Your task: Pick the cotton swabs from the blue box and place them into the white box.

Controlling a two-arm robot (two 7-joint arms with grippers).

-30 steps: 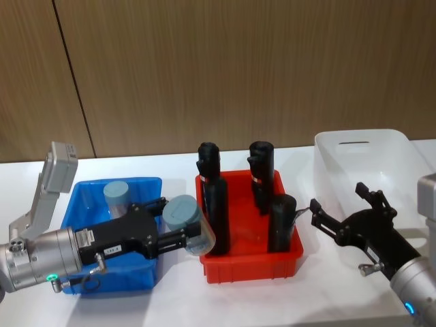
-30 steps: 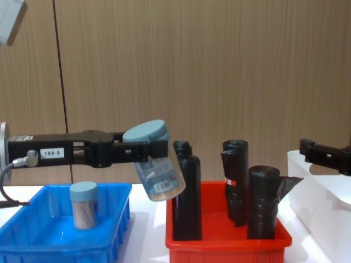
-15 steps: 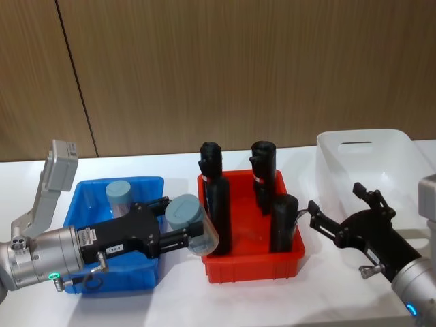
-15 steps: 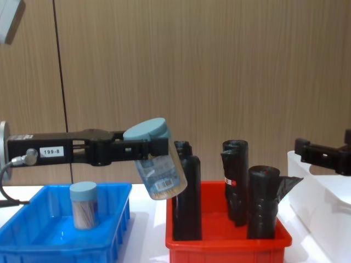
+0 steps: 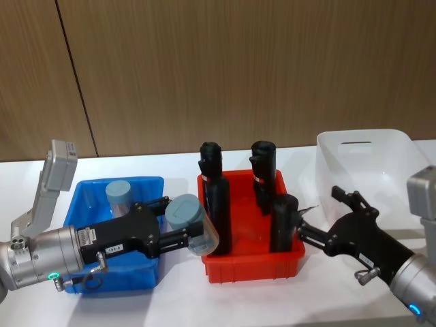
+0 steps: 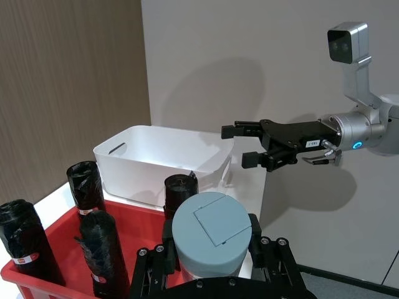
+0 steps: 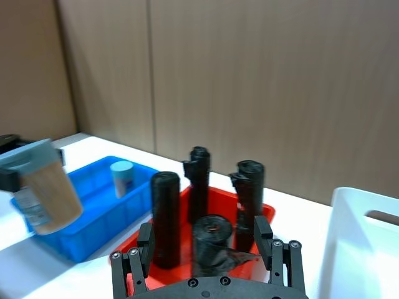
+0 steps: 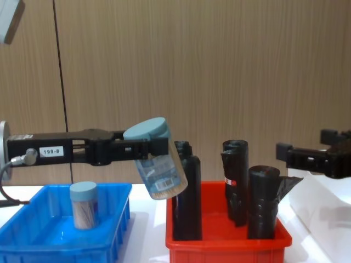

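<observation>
Clear plastic, pale blue-grey lid: item one, cotton swabs (image 5: pixel 191 221). Location? (checker)

Lifted out and tilted, over the gap between the blue box (image 5: pixel 144 185) and the red bin (image 5: pixel 252 262). The left gripper (image 5: pixel 176 223) has its jaws pinching the jar just under the lid. (clerk)

Item two? (checker)

Second jar (image 5: pixel 118 196), upright at the blue box's far end, untouched. (clerk)

Right gripper (image 5: pixel 320 214)? (checker)

Empty, jaws spread, on the move between the red bin's near right corner and the white box (image 5: pixel 398 163), pointed toward the jar. (clerk)

Reason for the pose? (checker)

Judged a handover. The white box stands at the far right, and the red bin with its black rolls (image 5: pixel 216 204) lies between. So the left arm offers the jar bottom end toward the right, and the right moves in wide to receive. Risk: the tall rolls stand close beside the jar's path. (clerk)

White box contents? (checker)

No jar seen inside; delivery not yet made (clerk)
</observation>
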